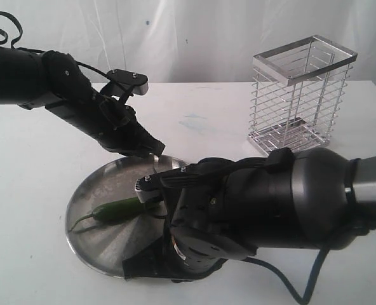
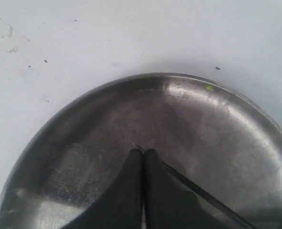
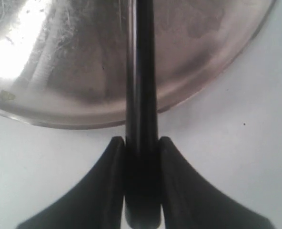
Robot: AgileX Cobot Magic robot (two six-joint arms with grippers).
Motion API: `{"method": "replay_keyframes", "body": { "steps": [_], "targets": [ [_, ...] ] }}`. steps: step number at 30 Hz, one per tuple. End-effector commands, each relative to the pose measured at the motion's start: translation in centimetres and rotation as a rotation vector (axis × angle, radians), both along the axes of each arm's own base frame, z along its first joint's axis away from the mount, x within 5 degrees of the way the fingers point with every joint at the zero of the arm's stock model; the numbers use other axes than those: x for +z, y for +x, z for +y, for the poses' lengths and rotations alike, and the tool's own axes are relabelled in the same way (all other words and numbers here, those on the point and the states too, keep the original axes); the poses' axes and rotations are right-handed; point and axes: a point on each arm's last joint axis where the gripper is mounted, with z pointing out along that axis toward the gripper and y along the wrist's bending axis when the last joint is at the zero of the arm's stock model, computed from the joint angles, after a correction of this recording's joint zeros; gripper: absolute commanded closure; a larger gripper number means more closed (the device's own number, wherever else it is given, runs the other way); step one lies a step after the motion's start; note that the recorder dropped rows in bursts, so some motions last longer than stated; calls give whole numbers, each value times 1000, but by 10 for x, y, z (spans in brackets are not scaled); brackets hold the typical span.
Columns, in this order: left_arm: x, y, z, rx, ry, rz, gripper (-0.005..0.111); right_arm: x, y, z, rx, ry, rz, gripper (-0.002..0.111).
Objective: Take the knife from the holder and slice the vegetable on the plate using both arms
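The right gripper is clamped on the black handle of the knife, which reaches in over the rim of the plate. That hold looks meant to bring the blade across the pepper, which lies on the plate with its stem toward the rim. The left gripper is pressed together on nothing, its tips at the plate's far side and apart from the pepper, probably to steady the plate. The wire holder stands behind on the table, and no brand or writing is readable.
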Motion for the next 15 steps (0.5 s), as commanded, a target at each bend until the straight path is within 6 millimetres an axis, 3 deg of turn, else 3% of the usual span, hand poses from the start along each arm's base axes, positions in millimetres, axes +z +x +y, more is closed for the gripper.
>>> {"method": "replay_keyframes", "body": {
  "steps": [1, 9, 15],
  "targets": [
    [-3, 0, 0, -21, 7, 14, 107, 1, 1, 1, 5, 10, -14, 108],
    [-25, 4, -2, -31, 29, 64, 107, 0, 1, 4, 2, 38, -10, 108],
    [-26, 5, -2, -25, 28, 54, 107, 0, 0, 4, -4, 43, 2, 108]
  ]
}}
